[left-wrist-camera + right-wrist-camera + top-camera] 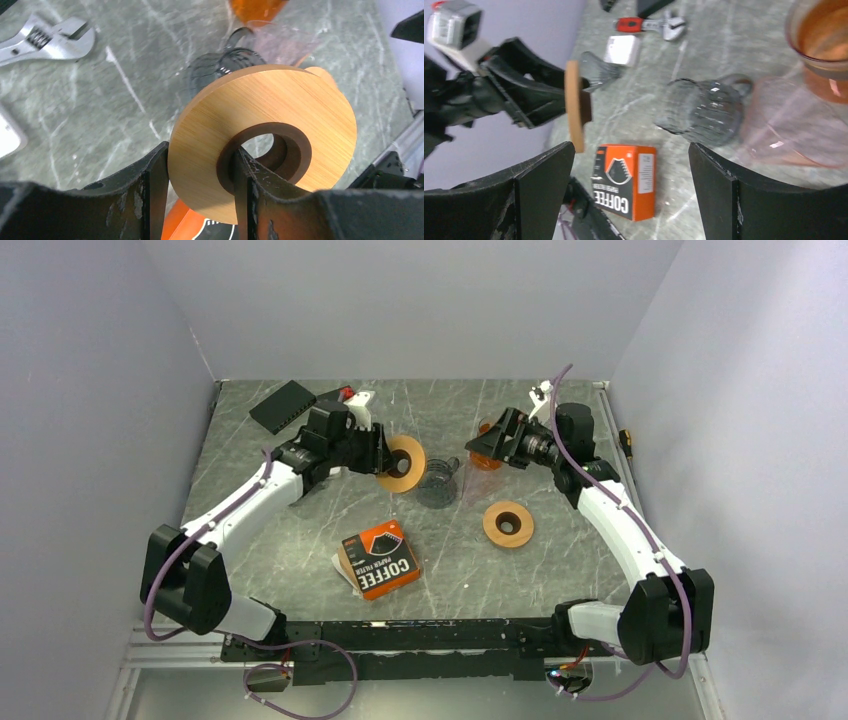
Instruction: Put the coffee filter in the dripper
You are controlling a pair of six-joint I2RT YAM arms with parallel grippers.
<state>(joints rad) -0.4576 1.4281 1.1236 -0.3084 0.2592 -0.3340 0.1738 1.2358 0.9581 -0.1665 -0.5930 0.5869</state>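
Note:
The orange and black coffee filter box (380, 558) lies flat at the table's middle front; it also shows in the right wrist view (626, 180). A grey glass jug stands upright between the arms, and shows in both wrist views (227, 62) (701, 112). My left gripper (390, 462) (200, 155) is shut on a wooden ring (262, 135), one finger through its hole, holding it above the table left of the grey jug. My right gripper (478, 450) (631, 150) is open and empty, just right of the jug.
A second wooden ring (508, 524) lies right of the box. An orange cup (824, 45) and a clear pink dripper (791, 132) sit by my right gripper. A wrench (45, 42), a white block (622, 50) and a black slab (283, 406) lie at the back left.

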